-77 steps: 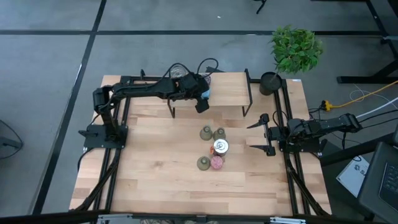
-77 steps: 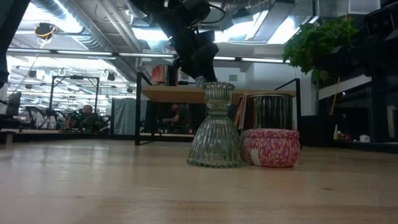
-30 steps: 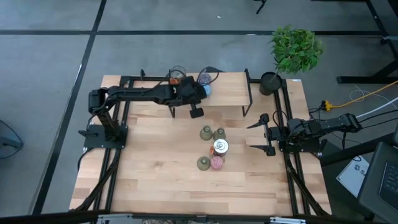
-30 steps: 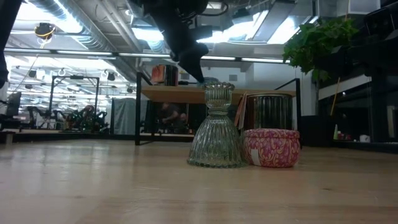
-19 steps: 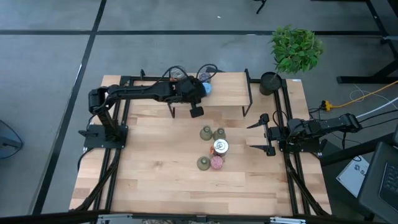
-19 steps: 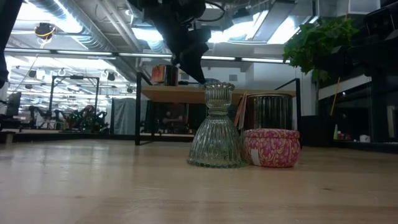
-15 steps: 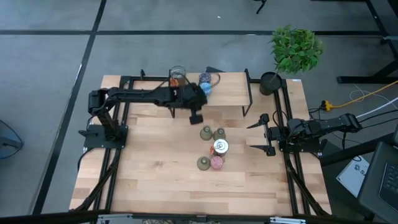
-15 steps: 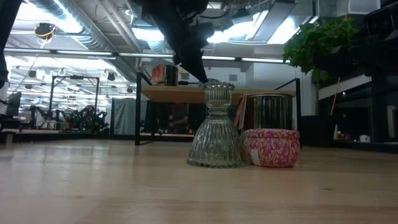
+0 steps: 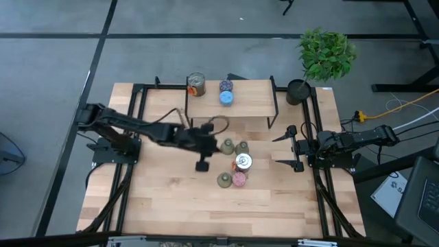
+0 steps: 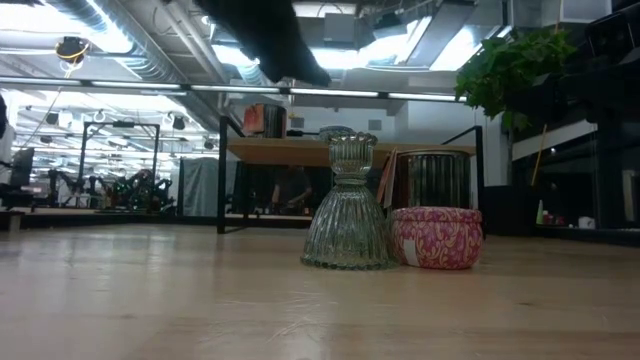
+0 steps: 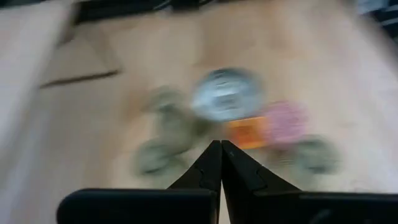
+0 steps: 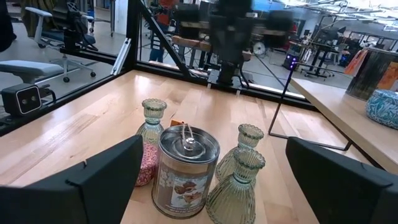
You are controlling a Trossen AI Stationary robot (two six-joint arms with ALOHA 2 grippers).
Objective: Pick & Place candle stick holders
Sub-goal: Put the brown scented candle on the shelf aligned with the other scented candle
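A cluster of candle stick holders stands upright on its bases at the table's middle: a silvery can (image 9: 243,162), three green vase shapes (image 9: 227,146) (image 9: 241,147) (image 9: 223,180) and a pink one (image 9: 239,180). A second silvery can (image 9: 196,84), a purple one (image 9: 226,86) and a blue one (image 9: 226,98) stand on the raised shelf (image 9: 255,104) at the back. My left gripper (image 9: 202,165) hovers just left of the cluster, shut and empty; its wrist view shows the fingertips (image 11: 219,149) together above the blurred cluster. My right gripper (image 9: 276,150) waits open, right of the cluster.
A black pot with a green plant (image 9: 298,90) stands at the far right corner. The shelf's dark legs (image 9: 274,113) rise behind the cluster. Bare wood (image 9: 158,199) stretches along the table's near and left parts.
My left gripper, shut and empty, has drawn back from the shelf. It has swung toward the table's near edge and come level to beside the cluster's left. The holders on the shelf stay where they were.
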